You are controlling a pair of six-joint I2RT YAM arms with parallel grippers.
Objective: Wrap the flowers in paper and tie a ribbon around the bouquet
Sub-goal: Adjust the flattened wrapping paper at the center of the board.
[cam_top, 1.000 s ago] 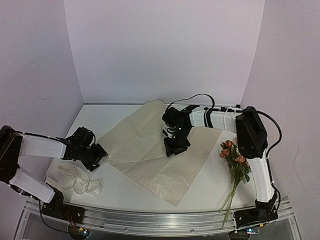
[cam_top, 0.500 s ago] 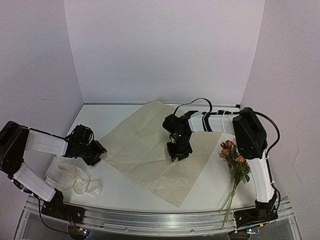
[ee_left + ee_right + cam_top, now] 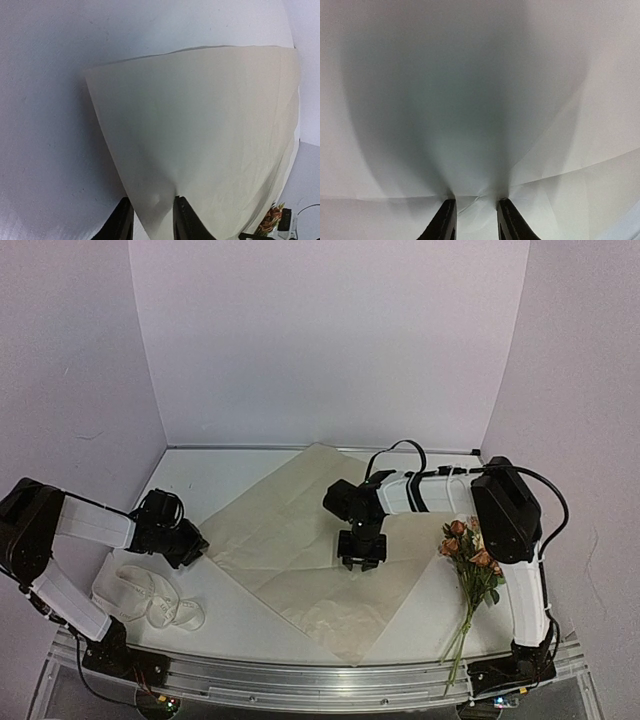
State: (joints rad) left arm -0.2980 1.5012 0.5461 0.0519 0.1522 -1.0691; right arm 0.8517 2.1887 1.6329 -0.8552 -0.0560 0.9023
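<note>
Left gripper (image 3: pixel 152 201), at nine o'clock on the table (image 3: pixel 200 475), has drawn its jaws in from wide to a narrow gap around the near-left corner of the paper (image 3: pixel 290 530). The sheet dimples between the fingers, though whether the hold is firm cannot be told. The right gripper (image 3: pixel 476 202) presses on the sheet just right of centre, its jaws also narrowed, with creases running in toward the gap; a true pinch cannot be confirmed there either. Over the last second that right arm has slid from its spot toward six o'clock, and the big peach-tan sheet has shifted with it. It still lies as a diamond across the middle, now with a long crease running from nine toward three o'clock. The flowers (image 3: pixel 472 558) have not moved: they lie off the paper at four o'clock, heads just beside its right edge and stems trailing toward the near rail. The ribbon (image 3: pixel 150 600) stays in loose loops at eight o'clock. By these signs the arms are still positioning the sheet; wrapping and tying remain undone.
</note>
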